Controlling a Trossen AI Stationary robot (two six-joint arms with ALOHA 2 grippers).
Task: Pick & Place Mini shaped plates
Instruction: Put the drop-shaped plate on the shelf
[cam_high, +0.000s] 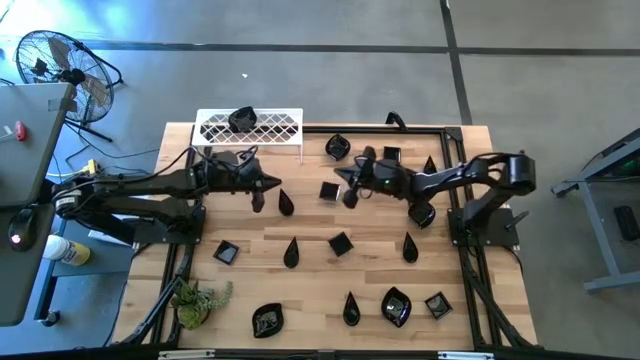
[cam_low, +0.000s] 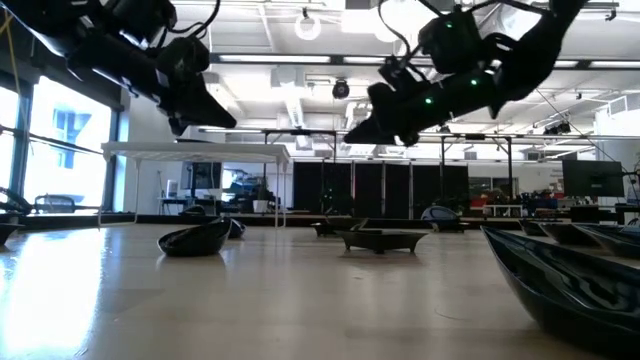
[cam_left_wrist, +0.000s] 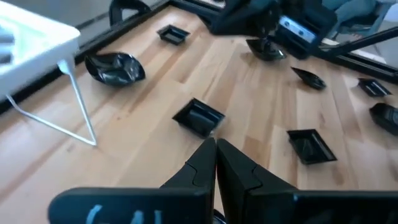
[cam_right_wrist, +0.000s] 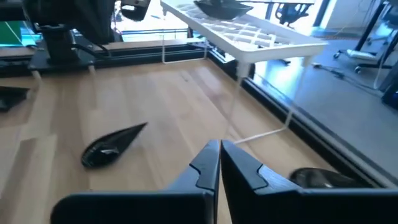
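Note:
Several glossy black mini shaped plates lie scattered on the wooden table. Among them are a square one, a teardrop and a leaf shape. One more plate rests on top of the white lattice rack at the far edge. My left gripper hovers shut over the table's left middle, with a square plate lying ahead of its fingertips. My right gripper hangs shut above the table's middle, empty, facing the rack and a teardrop plate.
A small green plant stands at the near left corner. A black frame runs along the far and right edges. More plates lie along the near edge. The rack's thin wire legs stand close to my left gripper.

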